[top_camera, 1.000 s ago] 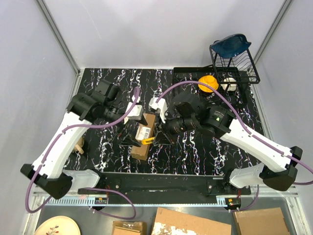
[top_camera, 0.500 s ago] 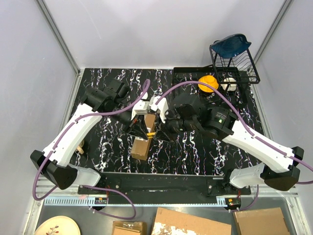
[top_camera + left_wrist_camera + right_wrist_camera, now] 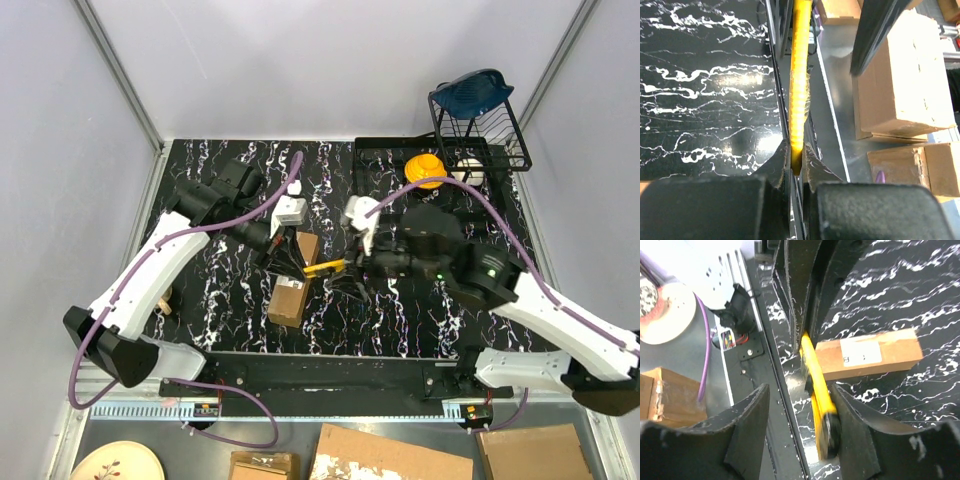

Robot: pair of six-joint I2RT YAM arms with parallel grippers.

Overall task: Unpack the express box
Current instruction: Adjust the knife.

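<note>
The express box [image 3: 293, 282], a small brown carton with a white label, lies on the black marble table [image 3: 200, 190]; it also shows in the right wrist view [image 3: 867, 355]. Just above the box, my left gripper [image 3: 292, 260] [image 3: 796, 150] is shut on one end of the yellow-and-black utility knife [image 3: 325, 267] [image 3: 800, 75]. My right gripper [image 3: 354, 272] [image 3: 800, 390] stands open around the knife's other end [image 3: 821, 405], which rests against one finger [image 3: 852, 420].
A black wire dish rack [image 3: 480, 135] at the back right holds a blue item [image 3: 470, 90], a yellow object [image 3: 425, 170] and a white one [image 3: 468, 172]. A small wooden piece [image 3: 165, 298] lies at the left. Cardboard pieces [image 3: 390, 455] and a plate [image 3: 115, 462] lie below the table's front edge.
My left gripper swung in over the box and shut on the knife. My right gripper let go of the knife, opened and drew back to the right.
</note>
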